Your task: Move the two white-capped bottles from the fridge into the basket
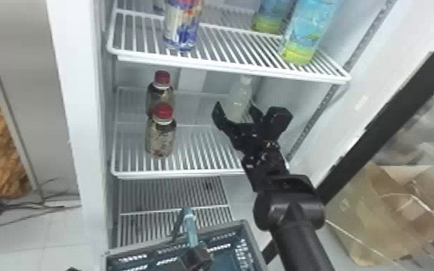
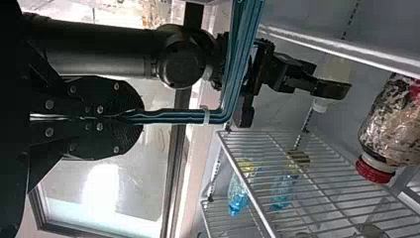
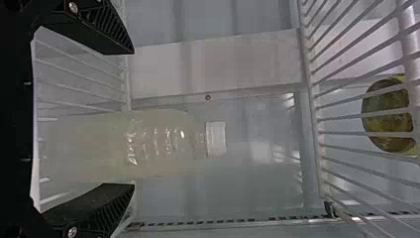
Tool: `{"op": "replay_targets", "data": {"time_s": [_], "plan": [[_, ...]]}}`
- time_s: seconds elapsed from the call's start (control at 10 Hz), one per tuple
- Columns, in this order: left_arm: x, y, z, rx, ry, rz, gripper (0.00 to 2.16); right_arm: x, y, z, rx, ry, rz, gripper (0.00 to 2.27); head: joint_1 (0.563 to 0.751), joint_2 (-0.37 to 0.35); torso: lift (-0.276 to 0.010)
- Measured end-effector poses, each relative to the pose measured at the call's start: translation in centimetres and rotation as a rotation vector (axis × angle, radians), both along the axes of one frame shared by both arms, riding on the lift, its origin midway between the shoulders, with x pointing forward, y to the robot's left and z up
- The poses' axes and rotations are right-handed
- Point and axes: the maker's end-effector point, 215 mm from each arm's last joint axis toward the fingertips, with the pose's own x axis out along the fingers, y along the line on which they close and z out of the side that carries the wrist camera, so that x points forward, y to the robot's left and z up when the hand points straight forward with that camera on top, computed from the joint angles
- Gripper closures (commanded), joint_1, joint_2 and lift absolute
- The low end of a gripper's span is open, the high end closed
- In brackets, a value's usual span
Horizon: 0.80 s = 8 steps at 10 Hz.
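This is an indoor room, though whether it is a lab, a shop or a home I cannot tell. A white fridge (image 1: 87, 151) has wire shelves (image 1: 234, 70) with coloured bottles (image 1: 308, 29) on them. Loose dark cables (image 1: 18, 206) lie along the pale tiled floor (image 1: 9, 241), and on the other side is a crumpled brown bag (image 1: 400, 220).

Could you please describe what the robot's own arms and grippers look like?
The right arm is black, with a smooth tubular section and a rounded joint. The right gripper is black too, with ribbed finger faces and silvery screws. The left gripper is also black, with round silvery screw heads and fine ribbing near its rounded tips.
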Motion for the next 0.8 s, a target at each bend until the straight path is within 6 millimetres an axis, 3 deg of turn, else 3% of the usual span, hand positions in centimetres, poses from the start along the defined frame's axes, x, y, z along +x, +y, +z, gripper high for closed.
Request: {"op": "replay_targets", "data": {"time_s": [0.5,0.6,0.7,0.8], "plan": [[0.1,-0.1,0.3,-0.003,-0.005,-0.002,1.12,2.7,-1.0,0.6,-0.037,0.012,-0.047,0.12,0.695,-0.350,-0.260],[0.2,-0.2,0.3,-0.004,-0.007,-0.003,1.12,3.1,-1.2,0.6,-0.038,0.016,-0.050,0.30,0.695,-0.350,-0.260],[0.2,-0.2,0.4,-0.005,-0.008,-0.003,1.12,3.4,-1.3,0.7,-0.037,0.018,-0.052,0.63,0.695,-0.350,-0.260],[0.2,-0.2,0.4,-0.006,-0.008,-0.003,1.12,3.5,-1.3,0.7,-0.035,0.019,-0.052,0.77,0.695,-0.350,-0.260]]}}
